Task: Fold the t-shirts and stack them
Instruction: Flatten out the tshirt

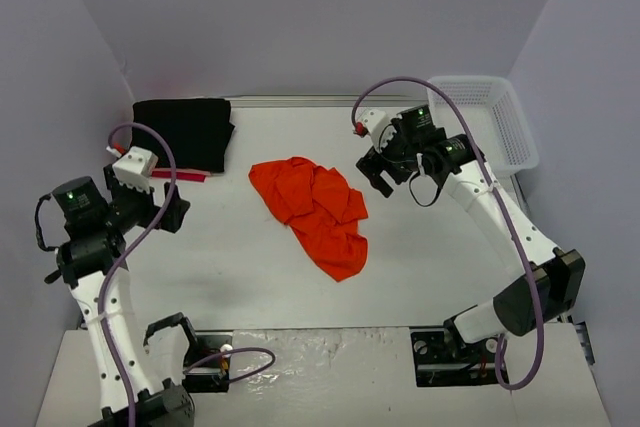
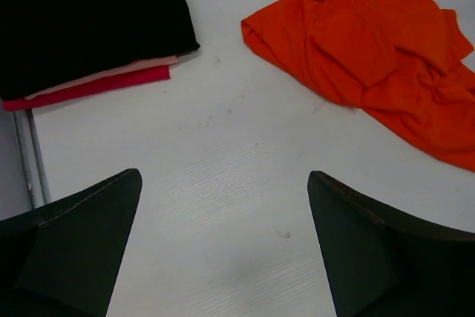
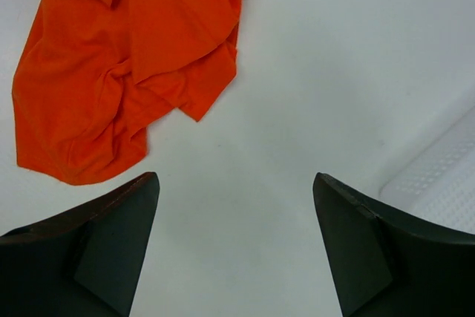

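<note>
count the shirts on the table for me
4. A crumpled orange shirt lies in the middle; at the far left, a folded black shirt tops a pink shirt and a red shirt, only their edges showing. More may be hidden underneath.

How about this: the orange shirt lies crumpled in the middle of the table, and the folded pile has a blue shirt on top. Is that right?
Not blue: the top shirt on the folded pile is black, as the left wrist view shows. The orange shirt does lie crumpled in the middle of the table.
</note>
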Robot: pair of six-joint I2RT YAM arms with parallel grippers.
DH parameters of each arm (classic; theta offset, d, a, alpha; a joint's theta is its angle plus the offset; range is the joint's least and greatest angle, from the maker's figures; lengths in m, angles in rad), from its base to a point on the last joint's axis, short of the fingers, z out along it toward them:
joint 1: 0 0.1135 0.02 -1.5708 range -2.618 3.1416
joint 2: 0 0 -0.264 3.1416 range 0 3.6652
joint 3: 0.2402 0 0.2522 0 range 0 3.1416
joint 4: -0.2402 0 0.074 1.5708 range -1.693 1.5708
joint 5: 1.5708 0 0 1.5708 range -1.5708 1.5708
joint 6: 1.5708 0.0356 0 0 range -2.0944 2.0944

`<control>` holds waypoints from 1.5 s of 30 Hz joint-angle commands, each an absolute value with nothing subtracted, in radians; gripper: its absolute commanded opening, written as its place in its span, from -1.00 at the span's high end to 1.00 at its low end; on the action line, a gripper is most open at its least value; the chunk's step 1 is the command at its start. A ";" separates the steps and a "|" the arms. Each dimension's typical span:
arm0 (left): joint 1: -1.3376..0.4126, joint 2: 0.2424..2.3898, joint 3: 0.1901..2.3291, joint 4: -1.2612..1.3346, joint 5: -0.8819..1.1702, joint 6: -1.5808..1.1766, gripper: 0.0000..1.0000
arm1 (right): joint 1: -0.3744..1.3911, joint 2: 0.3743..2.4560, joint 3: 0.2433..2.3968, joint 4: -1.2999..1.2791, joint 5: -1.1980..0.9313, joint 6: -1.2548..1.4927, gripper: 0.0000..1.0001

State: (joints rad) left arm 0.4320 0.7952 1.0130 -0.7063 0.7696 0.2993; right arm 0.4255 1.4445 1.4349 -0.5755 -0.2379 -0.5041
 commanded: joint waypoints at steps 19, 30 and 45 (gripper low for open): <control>0.416 0.960 1.035 -0.615 0.851 0.245 -0.89 | 0.678 2.121 1.856 -0.606 -0.405 -0.538 -0.55; 0.416 0.973 1.002 -0.606 0.845 0.264 -0.89 | 0.698 2.206 1.919 -0.617 -0.334 -0.538 1.00; 0.416 0.957 1.000 -0.597 0.861 0.256 -0.89 | 0.602 1.760 1.818 -0.615 -0.183 -0.552 1.00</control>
